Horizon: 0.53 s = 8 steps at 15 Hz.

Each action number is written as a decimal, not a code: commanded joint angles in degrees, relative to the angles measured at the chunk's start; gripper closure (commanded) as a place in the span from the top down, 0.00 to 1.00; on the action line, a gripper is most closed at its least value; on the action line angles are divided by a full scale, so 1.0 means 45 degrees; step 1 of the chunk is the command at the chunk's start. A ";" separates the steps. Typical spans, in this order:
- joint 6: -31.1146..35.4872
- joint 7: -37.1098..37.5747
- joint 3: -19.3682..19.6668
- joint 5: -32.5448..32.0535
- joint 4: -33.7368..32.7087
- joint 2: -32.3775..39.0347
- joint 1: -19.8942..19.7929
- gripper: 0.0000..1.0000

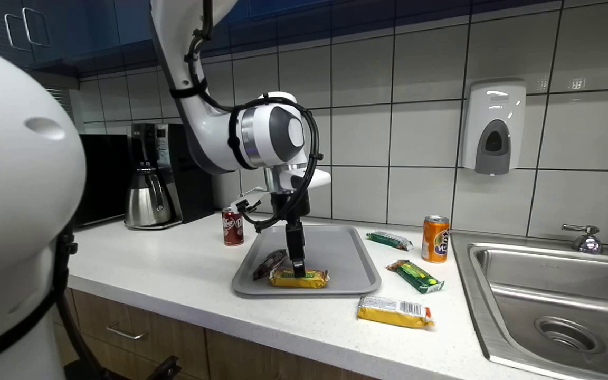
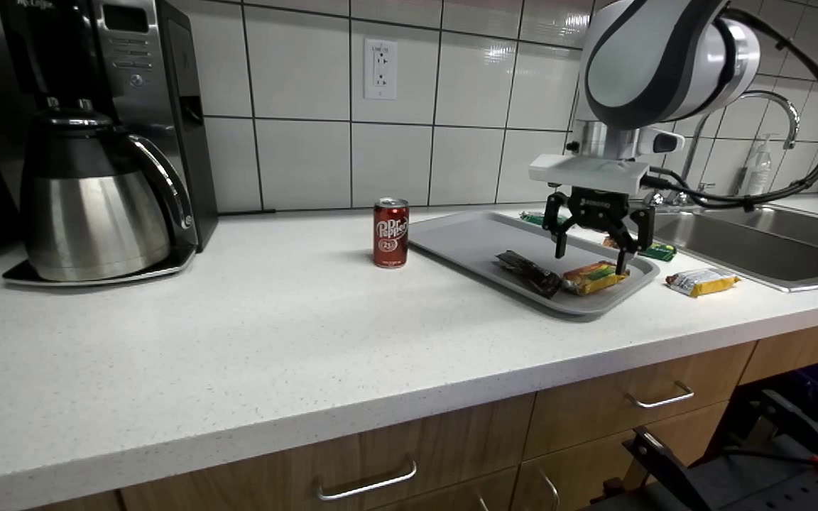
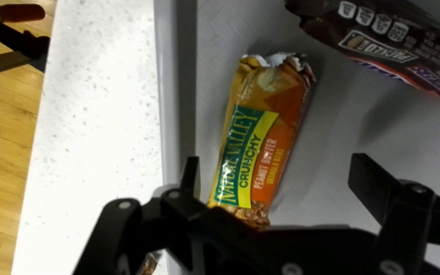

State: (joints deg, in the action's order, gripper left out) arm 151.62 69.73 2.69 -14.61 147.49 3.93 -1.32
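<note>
My gripper (image 3: 276,172) is open, and I see nothing held in it. In the wrist view a yellow-orange granola bar (image 3: 256,145) lies between its spread fingers, nearer the left one. The bar lies on a grey tray (image 3: 319,198), close to its rim. In an exterior view the fingers (image 2: 591,259) are just above the bar (image 2: 593,277), one at its right end. In an exterior view a fingertip (image 1: 298,270) overlaps the bar (image 1: 285,278); I cannot tell whether it touches. A dark brown wrapped bar (image 3: 392,49) lies on the tray beside it.
Right of the tray lie a yellow-white bar (image 1: 393,312) and two green bars (image 1: 416,276) (image 1: 389,240). An orange can (image 1: 435,239) stands by the sink (image 1: 562,274). A red can (image 2: 390,233) stands at the tray's other side, with a coffee maker (image 2: 96,191) beyond.
</note>
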 commanded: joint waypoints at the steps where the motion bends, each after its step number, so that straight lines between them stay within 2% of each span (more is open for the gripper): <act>1: -0.0309 -0.0632 0.0216 0.0300 0.0225 -0.0830 -0.0059 1.00; 8: -0.0305 -0.0237 0.0625 0.0060 0.1043 -0.2198 -0.0616 1.00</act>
State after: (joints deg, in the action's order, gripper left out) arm 151.61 68.97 5.21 -14.29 149.01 -0.88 -2.41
